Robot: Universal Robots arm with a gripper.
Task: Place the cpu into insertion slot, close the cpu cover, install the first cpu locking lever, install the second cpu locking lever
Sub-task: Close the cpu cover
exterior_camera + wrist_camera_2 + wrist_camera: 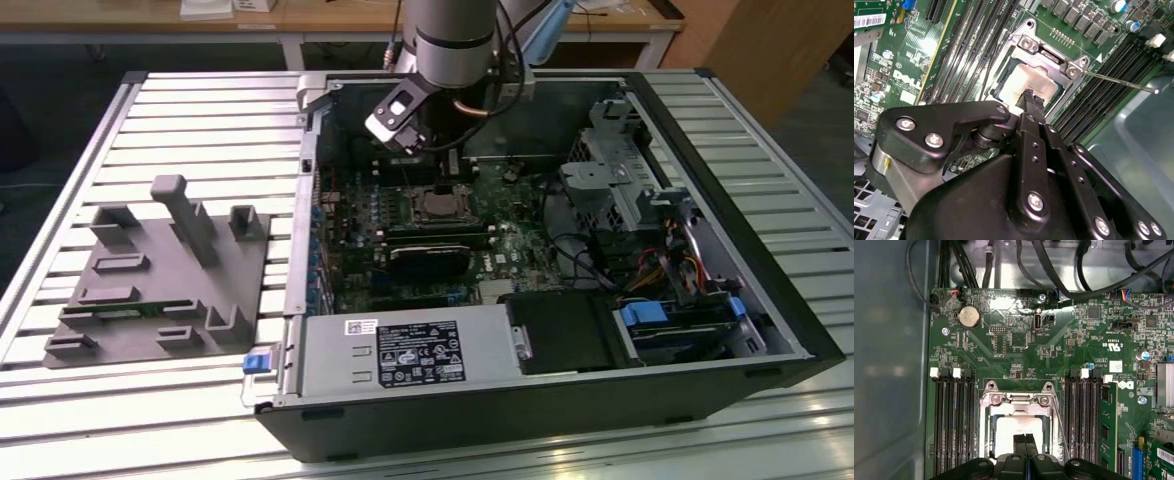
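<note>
Black gripper (1033,102) linkage fills the foreground in the second wrist view. Fingers pressed together, nothing seen between them, tips right at the top face of the cpu (1019,80). Cpu sits inside the insertion slot (985,405) on the green motherboard (1019,340). Cpu cover (1019,411) lies down over the slot, framing the chip. Thin locking lever (1119,83) angles out free beside the slot. Black memory slots (951,415) flank the slot on both sides.
</note>
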